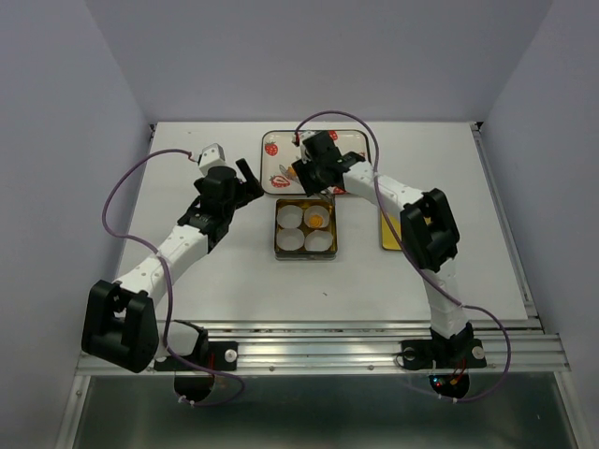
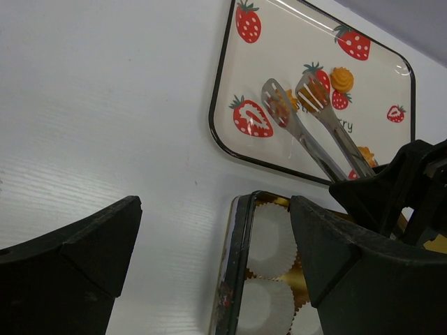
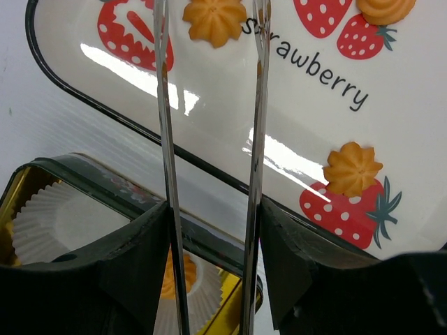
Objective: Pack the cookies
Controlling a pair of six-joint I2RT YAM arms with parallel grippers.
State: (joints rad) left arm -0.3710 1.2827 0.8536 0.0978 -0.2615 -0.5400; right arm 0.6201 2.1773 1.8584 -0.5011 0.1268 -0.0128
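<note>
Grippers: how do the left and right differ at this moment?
The left gripper is open and empty; the right gripper is closing on tongs. The left hangs over bare table beside the tin; the right holds the tongs out over the tray, where a cookie shows between their arms. Both are black with two fingers.

Left gripper spread wide; right gripper closing on tongs, arm extended.
</note>
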